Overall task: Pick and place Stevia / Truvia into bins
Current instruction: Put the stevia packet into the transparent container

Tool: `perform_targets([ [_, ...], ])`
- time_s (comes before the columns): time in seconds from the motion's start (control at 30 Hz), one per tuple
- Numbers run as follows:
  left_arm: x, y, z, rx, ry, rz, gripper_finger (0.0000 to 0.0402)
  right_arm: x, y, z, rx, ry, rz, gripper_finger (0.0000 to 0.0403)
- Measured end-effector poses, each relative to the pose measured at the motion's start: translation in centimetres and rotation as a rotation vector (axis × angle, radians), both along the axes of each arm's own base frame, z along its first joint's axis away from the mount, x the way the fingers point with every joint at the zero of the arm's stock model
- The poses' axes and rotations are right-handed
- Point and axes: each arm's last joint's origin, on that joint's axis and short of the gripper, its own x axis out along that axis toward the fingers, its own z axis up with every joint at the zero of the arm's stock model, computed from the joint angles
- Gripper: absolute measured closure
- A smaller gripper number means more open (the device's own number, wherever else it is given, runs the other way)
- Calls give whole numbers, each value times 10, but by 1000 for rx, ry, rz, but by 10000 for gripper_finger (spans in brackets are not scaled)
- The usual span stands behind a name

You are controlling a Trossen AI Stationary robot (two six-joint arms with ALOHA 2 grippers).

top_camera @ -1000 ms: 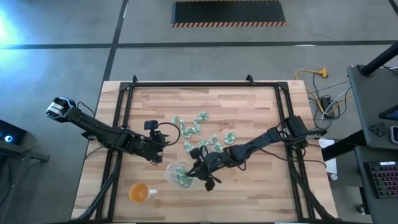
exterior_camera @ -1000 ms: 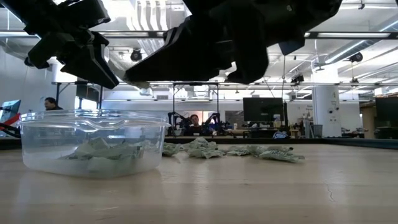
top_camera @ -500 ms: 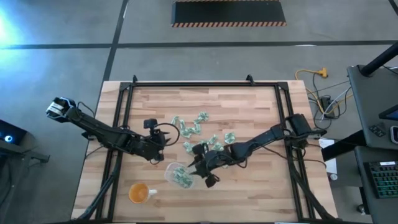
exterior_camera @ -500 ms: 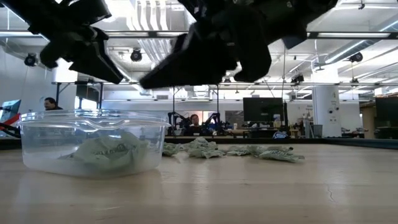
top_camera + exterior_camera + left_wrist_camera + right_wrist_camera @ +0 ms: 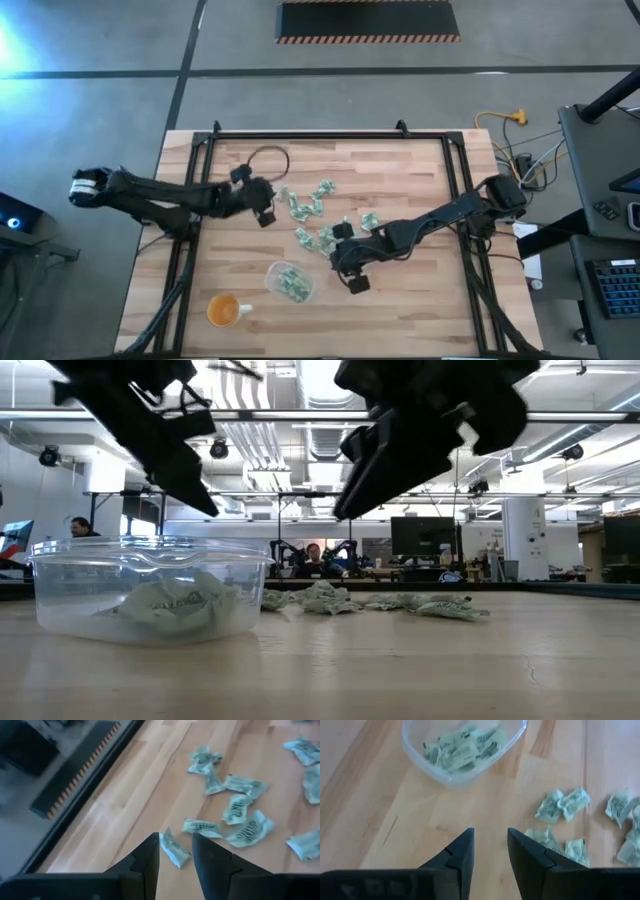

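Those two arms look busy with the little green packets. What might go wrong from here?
The left tool sits over one packet at the edge of the scattered packets; crowded neighbours might get nudged or grabbed too. The right tool, empty and open, hangs between the clear tub and the pile; the light tub might slide if bumped.

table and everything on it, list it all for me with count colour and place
table: one, light wood, dark frame around it
tub: one, clear, near front edge, several packets inside
loose packets: many, pale green and white, scattered mid-table behind the tub
cup: one, orange, front left, beside the tub
people: two, far in the room behind
left gripper: dark, open, at the scatter's left end, nothing between its fingers
right gripper: dark, open, empty, right of the tub
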Motion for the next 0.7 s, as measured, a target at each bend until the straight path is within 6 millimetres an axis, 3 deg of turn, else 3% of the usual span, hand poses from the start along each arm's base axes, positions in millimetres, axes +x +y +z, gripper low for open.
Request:
perform_targets([
  [0.2,7,39,-3,-99,-29,-52,302,-9,1,1,14,20,-9,307],
  [0.37,12,64,-21,-221,16,-73,302,-18,2,1,16,41,0,314],
  [0.7,26,83,-69,-288,168,-15,302,-26,3,-1,20,105,-25,320],
])
